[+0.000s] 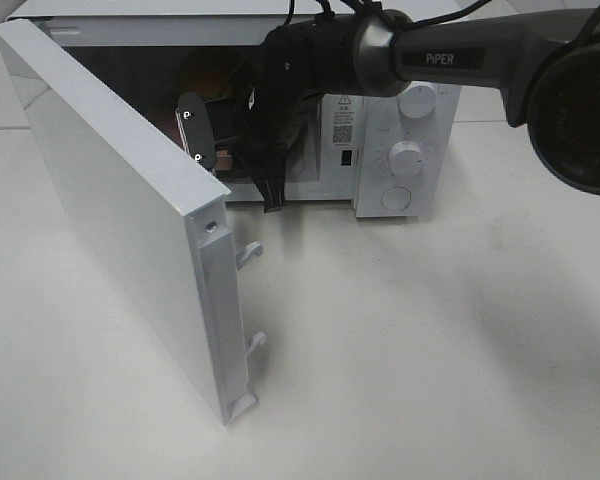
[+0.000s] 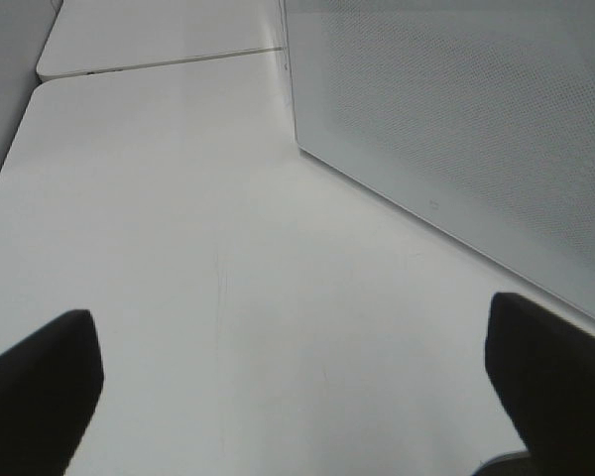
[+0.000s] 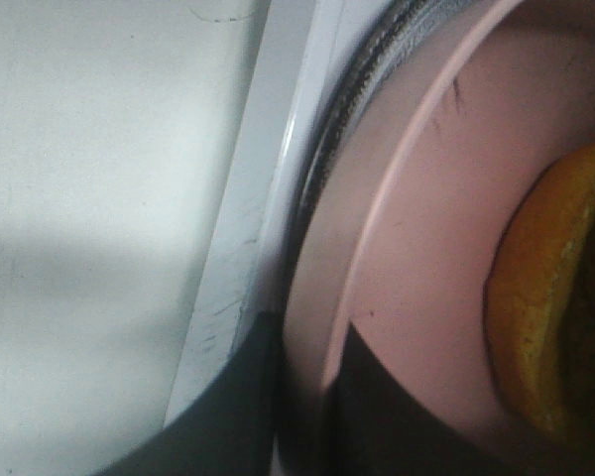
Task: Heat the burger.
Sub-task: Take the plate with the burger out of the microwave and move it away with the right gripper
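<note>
The burger [image 3: 547, 327] shows as a golden-brown bun edge on a round pink plate [image 3: 416, 248]. The plate lies on the glass turntable [image 3: 362, 94] inside the microwave [image 1: 405, 120]. My right gripper [image 3: 297, 407] reaches into the cavity and is shut on the plate's near rim, one dark finger [image 3: 223, 416] under it and one over it. In the exterior high view the right gripper [image 1: 205, 140] is just right of the open door [image 1: 120, 200], and the burger is only a dim brown patch [image 1: 202, 72]. My left gripper [image 2: 297, 387] hangs open over the bare table.
The microwave door swings out far toward the front left, its latch hooks [image 1: 250, 255] sticking out. The door's perforated panel [image 2: 456, 129] stands close beside the left gripper. Control knobs [image 1: 405, 158] sit on the microwave's right. The white table [image 1: 430, 350] stretches in front.
</note>
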Action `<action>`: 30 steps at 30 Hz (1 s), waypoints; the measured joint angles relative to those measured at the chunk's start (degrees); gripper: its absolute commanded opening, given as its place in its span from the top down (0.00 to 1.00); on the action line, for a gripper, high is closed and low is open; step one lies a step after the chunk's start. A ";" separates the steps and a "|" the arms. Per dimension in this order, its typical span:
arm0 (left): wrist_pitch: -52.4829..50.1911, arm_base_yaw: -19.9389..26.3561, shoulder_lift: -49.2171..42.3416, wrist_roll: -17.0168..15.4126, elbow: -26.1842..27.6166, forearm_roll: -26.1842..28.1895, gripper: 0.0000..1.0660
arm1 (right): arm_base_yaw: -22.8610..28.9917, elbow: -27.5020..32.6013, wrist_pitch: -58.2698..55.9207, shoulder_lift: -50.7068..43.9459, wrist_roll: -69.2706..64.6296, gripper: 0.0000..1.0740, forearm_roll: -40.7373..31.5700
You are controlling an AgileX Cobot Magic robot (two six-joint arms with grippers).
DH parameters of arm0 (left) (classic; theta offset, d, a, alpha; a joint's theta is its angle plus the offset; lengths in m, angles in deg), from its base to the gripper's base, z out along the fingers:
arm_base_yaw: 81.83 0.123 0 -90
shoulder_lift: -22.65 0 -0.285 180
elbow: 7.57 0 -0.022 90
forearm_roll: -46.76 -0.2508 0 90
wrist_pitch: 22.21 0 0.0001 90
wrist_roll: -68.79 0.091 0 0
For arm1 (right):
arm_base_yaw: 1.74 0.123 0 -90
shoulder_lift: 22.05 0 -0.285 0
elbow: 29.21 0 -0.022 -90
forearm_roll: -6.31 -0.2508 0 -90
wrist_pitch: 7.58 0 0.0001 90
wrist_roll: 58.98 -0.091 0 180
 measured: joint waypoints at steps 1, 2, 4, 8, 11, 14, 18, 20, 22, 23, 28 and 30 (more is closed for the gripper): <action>0.00 0.00 0.00 0.00 0.00 0.00 0.08 | 0.00 0.00 0.00 0.00 0.00 1.00 0.00; 0.00 0.00 0.00 0.00 0.00 0.00 0.08 | 0.29 0.00 -0.69 -0.29 0.52 1.00 -0.23; 0.00 0.00 0.00 0.00 0.00 0.00 0.08 | 0.34 0.00 -1.15 -0.52 1.43 1.00 -1.15; 0.00 0.00 0.00 0.00 0.00 0.00 0.08 | 0.34 0.29 -1.66 -1.38 1.95 1.00 -2.35; 0.00 0.00 0.00 0.00 0.00 0.00 0.08 | 0.34 4.41 0.23 -3.50 4.41 1.00 -3.44; 0.00 0.00 0.00 0.00 0.00 0.00 0.08 | 0.34 5.67 0.92 -4.13 5.39 1.00 -3.90; 0.00 0.00 0.00 0.00 0.00 0.00 0.08 | 0.34 13.12 4.87 -7.56 13.64 1.00 -7.56; 0.00 0.00 0.00 0.00 0.00 0.00 0.08 | 0.34 15.81 6.19 -9.05 16.79 1.00 -8.54; 0.00 0.00 0.00 0.00 0.00 0.00 0.08 | 0.34 16.79 6.70 -9.57 17.82 1.00 -8.94; 0.00 0.00 0.00 0.00 0.00 0.00 0.08 | 0.34 18.85 7.56 -10.66 19.14 1.00 -9.22; 0.00 0.00 0.00 0.00 0.00 0.00 0.08 | 0.34 22.23 8.88 -13.01 20.11 1.00 -9.28; 0.00 0.00 0.00 0.00 0.00 0.00 0.08 | 0.06 23.84 8.94 -14.32 21.60 1.00 -10.49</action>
